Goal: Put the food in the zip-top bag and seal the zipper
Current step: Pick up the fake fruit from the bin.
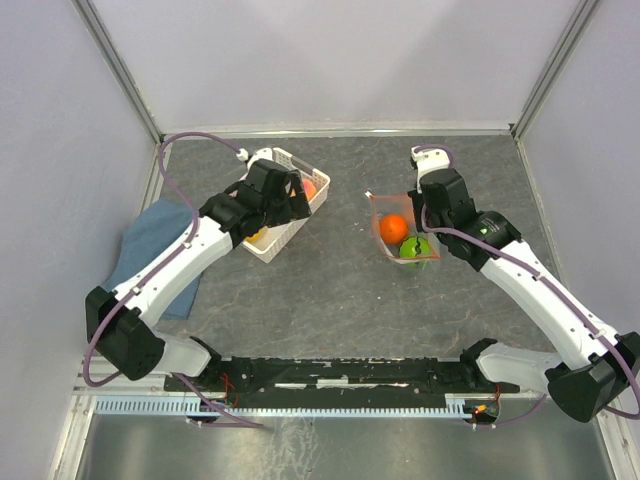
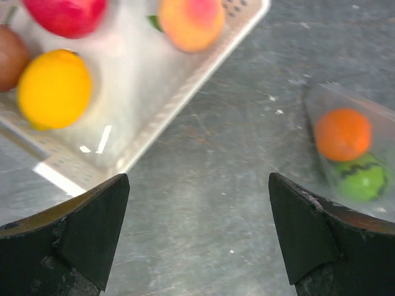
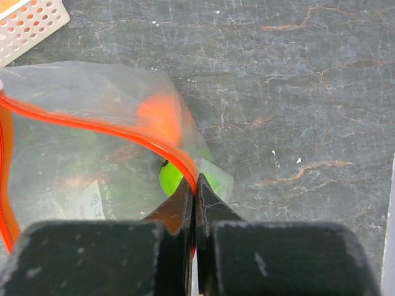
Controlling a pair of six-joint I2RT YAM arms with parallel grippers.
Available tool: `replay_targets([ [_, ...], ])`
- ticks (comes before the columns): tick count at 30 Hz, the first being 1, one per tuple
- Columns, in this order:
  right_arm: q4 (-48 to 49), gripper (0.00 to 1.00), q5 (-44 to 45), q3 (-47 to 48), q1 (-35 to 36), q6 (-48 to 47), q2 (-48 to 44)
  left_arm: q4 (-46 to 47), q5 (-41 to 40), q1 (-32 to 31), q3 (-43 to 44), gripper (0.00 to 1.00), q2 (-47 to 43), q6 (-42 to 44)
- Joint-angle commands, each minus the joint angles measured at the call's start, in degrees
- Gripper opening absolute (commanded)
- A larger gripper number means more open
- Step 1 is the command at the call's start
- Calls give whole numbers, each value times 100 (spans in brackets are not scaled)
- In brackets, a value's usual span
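Note:
The clear zip-top bag (image 1: pixel 405 240) lies right of centre with an orange (image 1: pixel 394 228) and a green round fruit (image 1: pixel 415 249) inside. My right gripper (image 3: pixel 195 182) is shut on the red-orange zipper strip (image 3: pixel 105 125) at the bag's mouth, holding it up. The bag also shows in the left wrist view (image 2: pixel 352 154). My left gripper (image 2: pixel 197 234) is open and empty above the table beside the white basket (image 2: pixel 185 92). The basket holds a red apple (image 2: pixel 65 13), a peach (image 2: pixel 191 23), a yellow lemon (image 2: pixel 54 88) and a brown piece (image 2: pixel 11 57).
The white lattice basket (image 1: pixel 318 197) stands at the back left. A blue cloth (image 1: pixel 150 245) lies at the far left by the wall. Grey walls and metal posts enclose the table.

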Motion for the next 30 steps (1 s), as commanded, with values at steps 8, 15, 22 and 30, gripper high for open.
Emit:
replay_targets([
  [8, 425, 1, -55, -124, -14, -69, -270, -406, -197, 1255, 52, 99, 402, 1031],
  [15, 448, 1, -38, -183, -23, -99, -425, -854, -46, 1715, 818, 100, 1530, 1466],
  [22, 495, 1, -26, -200, -17, -117, -544, -1066, -45, 1834, 1230, 97, 2180, 1676],
  [30, 505, 1, -44, -232, -22, -114, -511, -1055, -116, 1967, 1327, 95, 2677, 1990],
])
